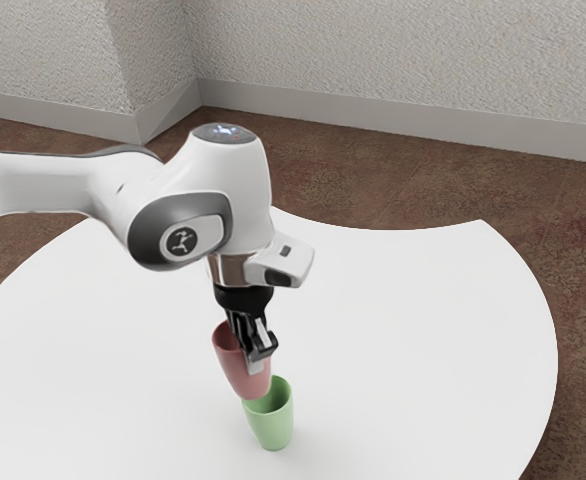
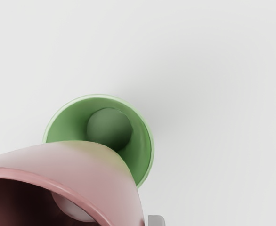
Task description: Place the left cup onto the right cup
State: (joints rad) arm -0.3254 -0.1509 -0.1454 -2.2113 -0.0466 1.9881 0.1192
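Carpeted room, round white bench [image 1: 443, 300]. Near its front edge the hand [image 1: 257, 342], clamped on a pink plastic cup [image 1: 231, 364], holds it tilted over a green plastic cup [image 1: 273, 420]. Placing step; next calls for levelling, lowering, release.

green cup [image 1: 271, 420]: upright, empty | pink cup [image 1: 232, 362]: tilted, btm over its rim

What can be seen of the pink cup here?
The pink cup is a plain, smooth, handleless tapered cup, plastic-looking and darker inside. It hangs tilted above the table, rim pinched by the gripper, base just over the open mouth of the upright green cup. Whether the cups touch cannot be told.
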